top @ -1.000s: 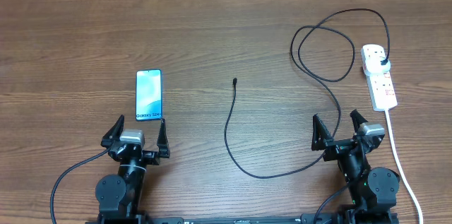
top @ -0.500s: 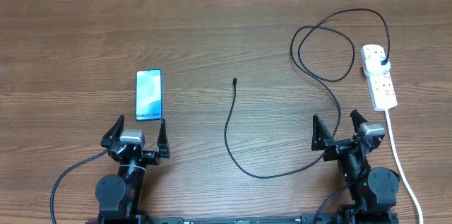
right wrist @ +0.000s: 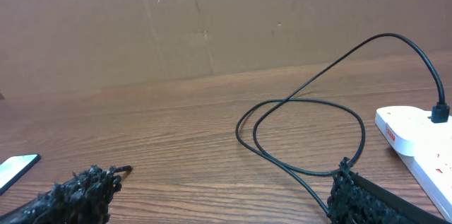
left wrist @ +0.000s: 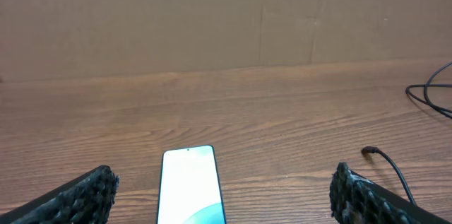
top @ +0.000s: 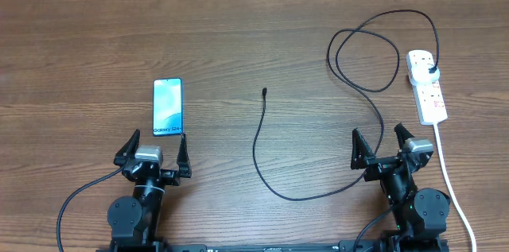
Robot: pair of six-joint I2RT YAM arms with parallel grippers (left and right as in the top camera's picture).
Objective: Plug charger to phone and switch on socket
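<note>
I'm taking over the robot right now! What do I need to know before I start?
Left gripper: open, empty, just in front of the phone, which lies face up.
Right gripper: open, empty, beside the socket.
Charger: its plug sits in the socket. Its connector tip lies loose on the table, apart from the phone.
Done: plug in socket.
Left: push the tip into the phone and switch the socket on. The switch position is too small to read.

The wooden worktop [top: 238,29] is carrying the phone [top: 167,106] at left, the charger [top: 254,147] snaking through the middle and looping rightward, and the socket [top: 427,85] at far right, its cord [top: 449,176] trailing nearward.
</note>
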